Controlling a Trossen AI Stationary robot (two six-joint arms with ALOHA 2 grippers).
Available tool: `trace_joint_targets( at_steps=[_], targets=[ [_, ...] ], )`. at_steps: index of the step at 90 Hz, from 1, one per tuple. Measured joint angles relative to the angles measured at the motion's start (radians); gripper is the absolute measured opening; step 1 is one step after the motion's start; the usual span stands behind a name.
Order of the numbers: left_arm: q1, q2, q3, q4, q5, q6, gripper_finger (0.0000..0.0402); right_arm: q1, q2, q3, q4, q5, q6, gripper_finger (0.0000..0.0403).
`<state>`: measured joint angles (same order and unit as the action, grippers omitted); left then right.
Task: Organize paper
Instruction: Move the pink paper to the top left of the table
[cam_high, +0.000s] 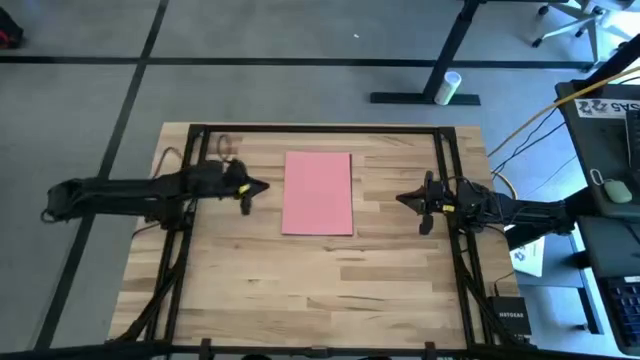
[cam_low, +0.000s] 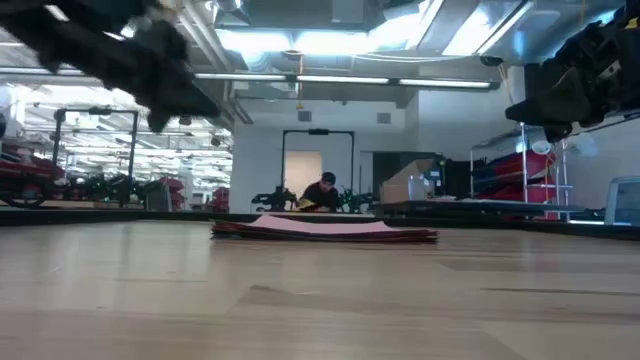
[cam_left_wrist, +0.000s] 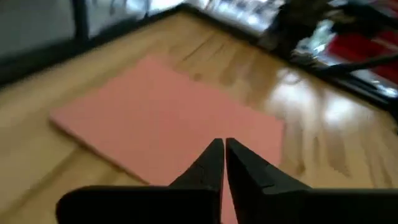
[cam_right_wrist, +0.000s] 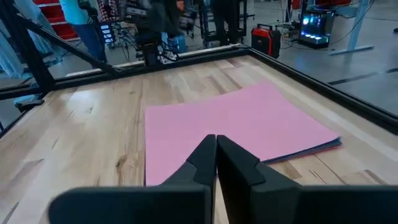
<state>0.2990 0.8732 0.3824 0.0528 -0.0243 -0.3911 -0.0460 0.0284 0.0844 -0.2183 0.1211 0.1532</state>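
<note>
Between my two grippers, the paper lies mid-table as one squared stack, pink on top, so sorting looks done, while my left gripper and right gripper hover beside it, fingers pinched closed, holding nothing.

The left pincer hangs with its two dark fingers pressed tip to tip, nothing between them. Just beyond and beneath the tips lies the pink paper, flat on the pale wooden worktop. Far past the sheet, a dark blurred shape and something red show.
</note>
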Motion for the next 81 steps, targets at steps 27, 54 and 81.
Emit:
trace_joint_targets(
  at_steps=[27, 54, 81],
  targets=[
    [0.265, 0.365, 0.107, 0.126, 0.018, -0.140, 0.0005, 0.000, 0.000, -0.001, 0.208, 0.001, 0.030, 0.0001],
    [0.321, 0.606, 0.184, 0.299, 0.173, -0.206, 0.0047, 0.000, 0.000, 0.000, 0.280, 0.002, -0.021, 0.0001],
    [0.323, 0.733, 0.319, 0.125, 0.086, -0.151, 0.0079, 0.000, 0.000, 0.001, 0.364, -0.003, -0.029, 0.0001]
  ],
)
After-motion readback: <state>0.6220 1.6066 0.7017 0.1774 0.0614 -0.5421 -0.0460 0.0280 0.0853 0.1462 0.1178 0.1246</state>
